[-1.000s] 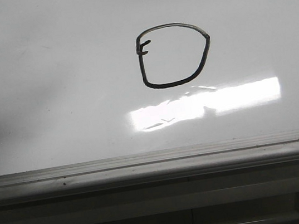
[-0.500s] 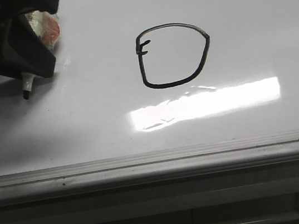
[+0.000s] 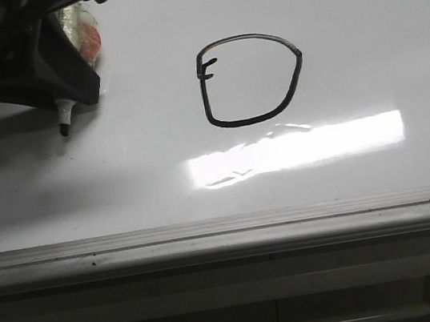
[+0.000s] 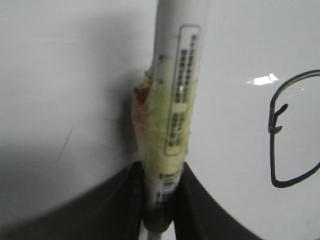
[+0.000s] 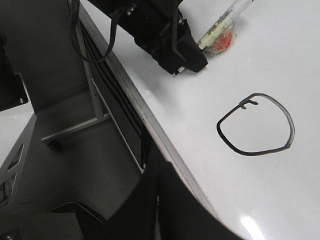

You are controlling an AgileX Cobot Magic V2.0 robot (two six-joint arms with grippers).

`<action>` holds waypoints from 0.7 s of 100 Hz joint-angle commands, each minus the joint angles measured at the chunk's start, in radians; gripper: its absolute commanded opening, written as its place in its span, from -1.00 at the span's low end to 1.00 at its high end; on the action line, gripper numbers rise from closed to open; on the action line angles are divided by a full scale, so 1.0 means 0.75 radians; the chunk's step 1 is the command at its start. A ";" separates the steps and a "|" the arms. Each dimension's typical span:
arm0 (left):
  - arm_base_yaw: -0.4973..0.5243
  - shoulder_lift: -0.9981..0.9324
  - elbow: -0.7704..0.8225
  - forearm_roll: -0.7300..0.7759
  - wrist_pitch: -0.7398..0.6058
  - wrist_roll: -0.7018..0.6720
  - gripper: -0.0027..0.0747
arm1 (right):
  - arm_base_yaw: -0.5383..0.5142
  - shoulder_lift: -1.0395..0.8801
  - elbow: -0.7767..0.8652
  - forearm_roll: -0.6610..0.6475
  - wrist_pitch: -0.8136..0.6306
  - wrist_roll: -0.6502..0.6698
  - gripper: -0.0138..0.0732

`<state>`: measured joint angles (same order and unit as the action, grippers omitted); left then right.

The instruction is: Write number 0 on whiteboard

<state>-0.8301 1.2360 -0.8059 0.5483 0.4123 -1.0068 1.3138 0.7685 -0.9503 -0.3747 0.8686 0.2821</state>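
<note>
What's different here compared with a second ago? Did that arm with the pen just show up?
Yes. Earlier the front view showed almost only the board. The left gripper, shut on the marker, has since come in at the upper left and moved a little rightward and down the picture, its tip left of the number 0. The loop and the whiteboard look unchanged.

Whiteboard (image 3: 354,10) fills view, grey ledge (image 3: 226,236) at 6 o'clock. Number 0 (image 3: 251,78) near centre, glare patch just below. Left gripper (image 3: 49,80) at 10 o'clock grips marker (image 3: 67,118), tip down, well apart from loop.
</note>
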 commanded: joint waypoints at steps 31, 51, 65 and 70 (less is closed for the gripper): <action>0.010 0.016 -0.024 0.010 0.025 -0.014 -0.41 | -0.009 -0.008 -0.031 -0.045 -0.087 0.009 -0.81; 0.010 0.016 -0.024 0.010 0.023 -0.014 -0.19 | -0.009 -0.008 -0.031 -0.045 -0.087 0.009 -0.81; 0.010 0.011 -0.024 0.010 0.023 -0.014 0.40 | -0.009 -0.008 -0.031 -0.045 -0.087 0.009 -0.81; 0.010 0.000 -0.024 0.016 0.027 -0.014 0.51 | -0.009 -0.008 -0.031 -0.052 -0.087 0.009 -0.81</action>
<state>-0.8301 1.2438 -0.8109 0.5346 0.3902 -1.0078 1.3138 0.7685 -0.9503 -0.3747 0.8686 0.2844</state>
